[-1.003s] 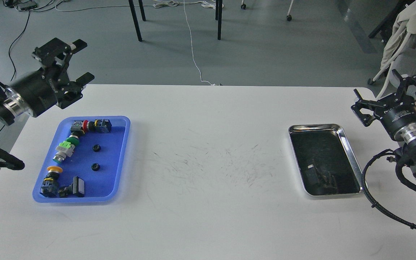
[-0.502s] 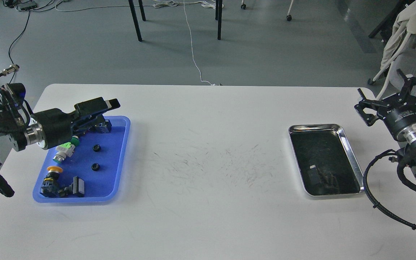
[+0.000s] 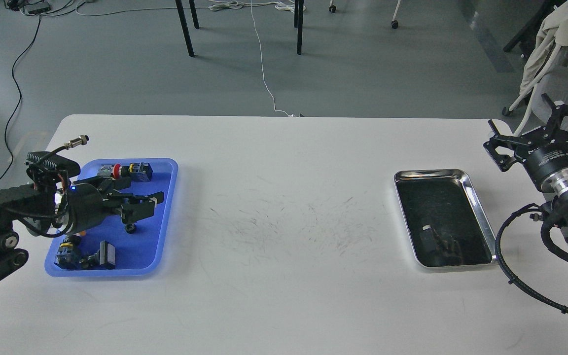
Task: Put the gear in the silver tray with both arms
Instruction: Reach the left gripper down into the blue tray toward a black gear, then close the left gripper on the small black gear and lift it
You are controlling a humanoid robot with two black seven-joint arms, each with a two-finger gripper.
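Observation:
The silver tray (image 3: 481, 217) lies on the right side of the white table; its dark bottom shows only reflections. My left gripper (image 3: 141, 192) is above the blue tray (image 3: 168, 207) on the left, its two fingers apart, with nothing seen between them. One small black gear (image 3: 129, 228) shows just below it on the blue tray's floor; a second gear is hidden under the gripper. My right gripper (image 3: 528, 123) is open and empty, raised beyond the silver tray's far right corner.
The blue tray also holds push-button switches: a red one (image 3: 119, 170) at the far end, a black one (image 3: 104, 255) at the near end. The table (image 3: 284, 207) has scuff marks in the middle. Chair legs and cables lie on the floor beyond.
My left arm swung down from above the table's far left corner to above the blue tray, and its gripper now covers one gear. The right gripper barely moved.

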